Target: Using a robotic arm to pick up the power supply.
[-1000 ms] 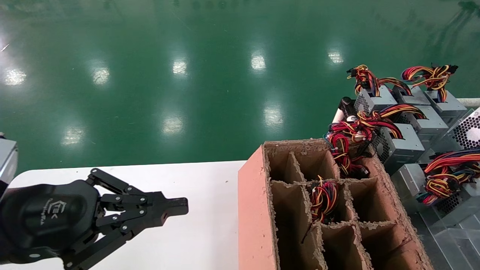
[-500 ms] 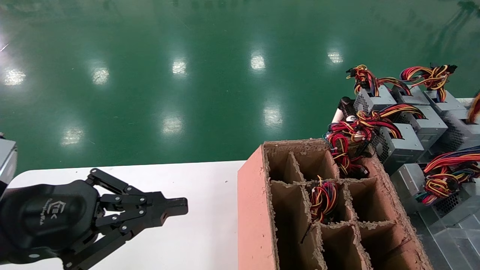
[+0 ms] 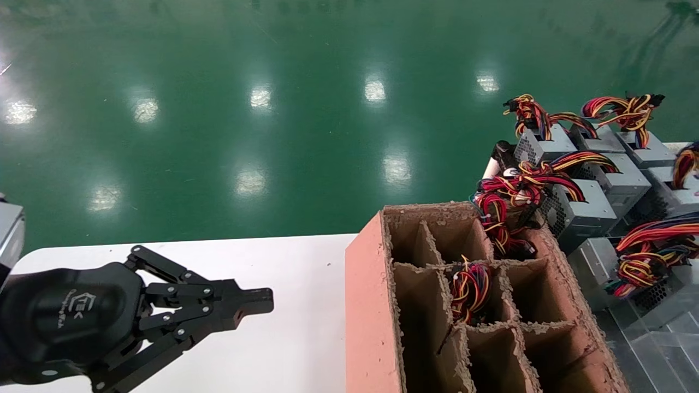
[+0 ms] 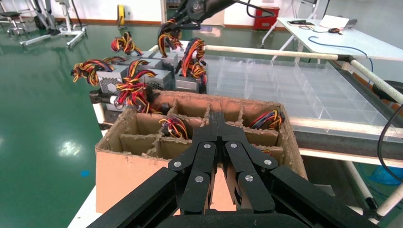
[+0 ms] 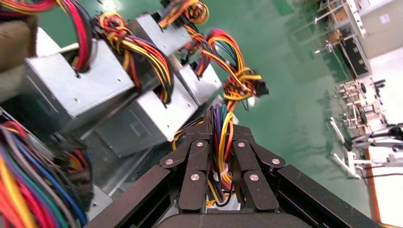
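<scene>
Several grey metal power supplies (image 3: 584, 207) with red, yellow and black cable bundles lie piled at the right, behind the box. My right gripper (image 5: 219, 126) is shut on the multicoloured cable bundle (image 5: 216, 156) of one power supply, whose body is mostly hidden under the fingers. In the head view only this unit's grey top (image 3: 677, 191) and its wires (image 3: 686, 164) show at the right edge. From the left wrist view the right gripper (image 4: 178, 20) hangs above the pile. My left gripper (image 3: 262, 301) rests shut and empty over the white table (image 3: 295, 338).
A cardboard box (image 3: 371, 284) with divider cells stands between the arms. Some cells hold coiled cables (image 3: 471, 289). A clear plastic tray (image 4: 285, 90) lies behind the box, beside the pile. Green floor lies beyond the table edge.
At the head view's right edge the gripped power supply has shifted and turned: its perforated side is gone and its grey top and wires now show. The left arm has not moved.
</scene>
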Controlling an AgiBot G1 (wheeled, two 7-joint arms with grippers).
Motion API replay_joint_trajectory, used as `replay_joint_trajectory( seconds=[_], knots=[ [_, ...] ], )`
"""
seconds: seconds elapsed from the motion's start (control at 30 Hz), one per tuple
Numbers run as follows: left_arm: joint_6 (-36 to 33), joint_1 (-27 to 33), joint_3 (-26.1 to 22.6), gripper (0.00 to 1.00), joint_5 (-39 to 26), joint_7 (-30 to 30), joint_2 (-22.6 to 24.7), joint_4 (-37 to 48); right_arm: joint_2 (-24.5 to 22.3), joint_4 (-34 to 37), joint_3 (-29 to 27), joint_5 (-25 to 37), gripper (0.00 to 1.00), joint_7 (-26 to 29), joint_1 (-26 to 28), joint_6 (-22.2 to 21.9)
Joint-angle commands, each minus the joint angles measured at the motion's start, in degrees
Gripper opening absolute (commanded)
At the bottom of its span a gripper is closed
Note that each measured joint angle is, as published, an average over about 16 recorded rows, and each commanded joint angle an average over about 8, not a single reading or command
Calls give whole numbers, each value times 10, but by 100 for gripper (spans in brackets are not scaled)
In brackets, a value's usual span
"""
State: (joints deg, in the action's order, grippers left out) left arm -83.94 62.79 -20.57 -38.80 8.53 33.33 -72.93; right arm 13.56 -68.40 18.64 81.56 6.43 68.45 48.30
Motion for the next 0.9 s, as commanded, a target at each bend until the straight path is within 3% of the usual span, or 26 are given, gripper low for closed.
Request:
replay_joint_trajectory(
  seconds=[0.03, 0.47, 0.9],
  knots=[
    [0, 0, 0, 0, 0, 0, 0, 0, -3, -16, 4, 10, 100, 13, 1, 1],
    [0, 0, 0, 0, 0, 0, 0, 0, -14, -77, 19, 70, 100, 90, 1, -14],
    [0, 0, 0, 0, 0, 0, 0, 0, 6, -86, 13, 52, 100, 80, 26, 6]
  ],
)
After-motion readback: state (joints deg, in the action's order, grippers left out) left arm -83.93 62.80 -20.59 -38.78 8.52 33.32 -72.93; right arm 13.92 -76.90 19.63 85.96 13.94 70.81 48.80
